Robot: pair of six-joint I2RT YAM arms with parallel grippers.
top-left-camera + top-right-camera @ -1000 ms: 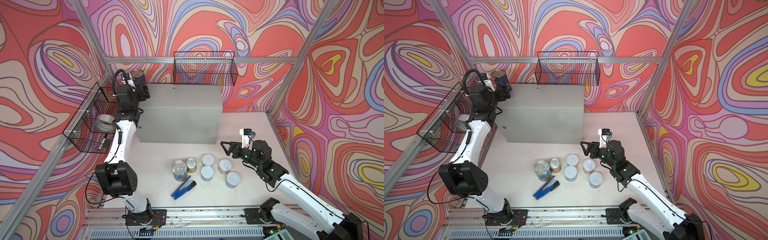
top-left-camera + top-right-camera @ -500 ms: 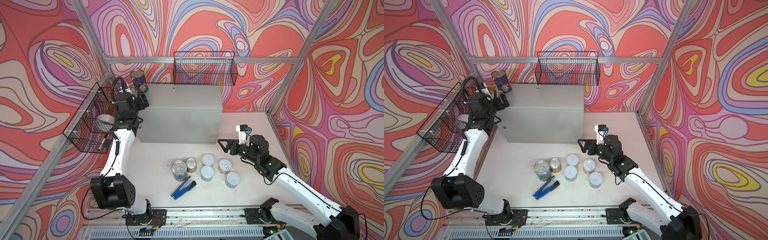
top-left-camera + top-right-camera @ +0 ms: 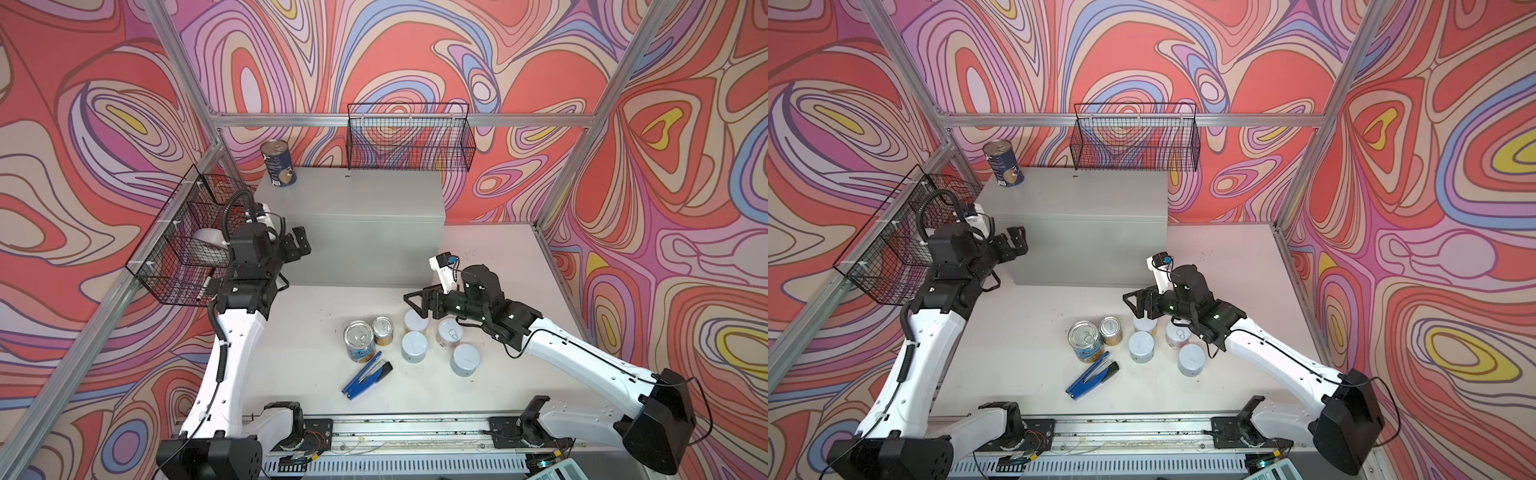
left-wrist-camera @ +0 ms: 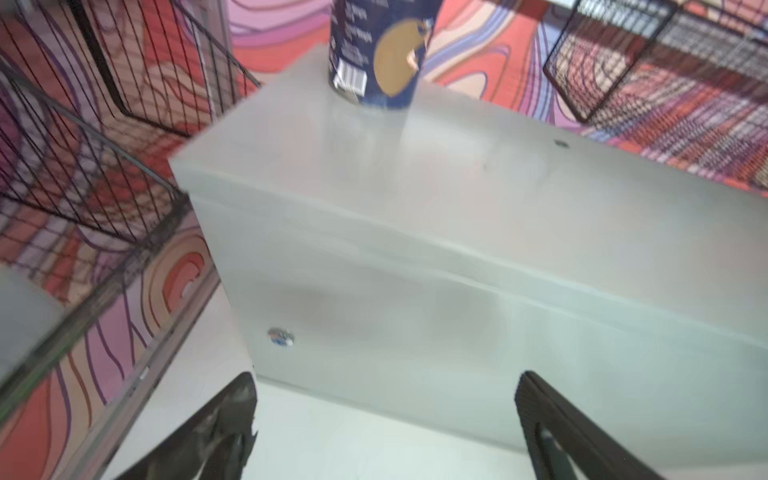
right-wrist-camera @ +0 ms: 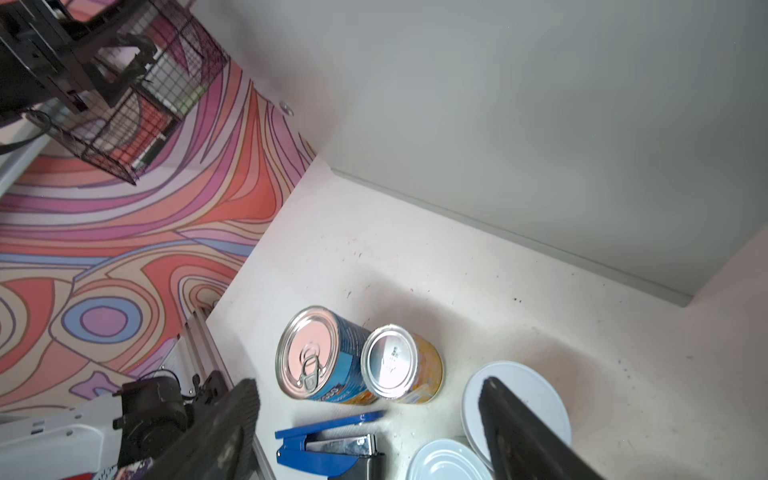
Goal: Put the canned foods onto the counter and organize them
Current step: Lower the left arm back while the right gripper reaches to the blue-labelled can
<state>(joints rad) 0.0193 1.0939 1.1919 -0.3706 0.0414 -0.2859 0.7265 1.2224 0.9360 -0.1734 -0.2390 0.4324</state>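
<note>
- The dark blue can [image 3: 279,164] stands on the grey counter [image 3: 353,199], at its back left corner, clear of both arms
- The left gripper [image 3: 300,245] hangs before the counter's front left edge, jaws spread wide, empty
- The right gripper [image 3: 422,305] hovers over the white-lidded can [image 3: 415,323] nearest the counter, jaws parted, nothing between them
- On the table [image 3: 316,365]: a blue-labelled pull-tab can [image 3: 360,341] just beside a small yellow-orange can [image 3: 382,330], three more white-lidded cans [image 3: 414,345] clustered close by, and a blue stapler [image 3: 368,374] lying near the pull-tab can
</note>
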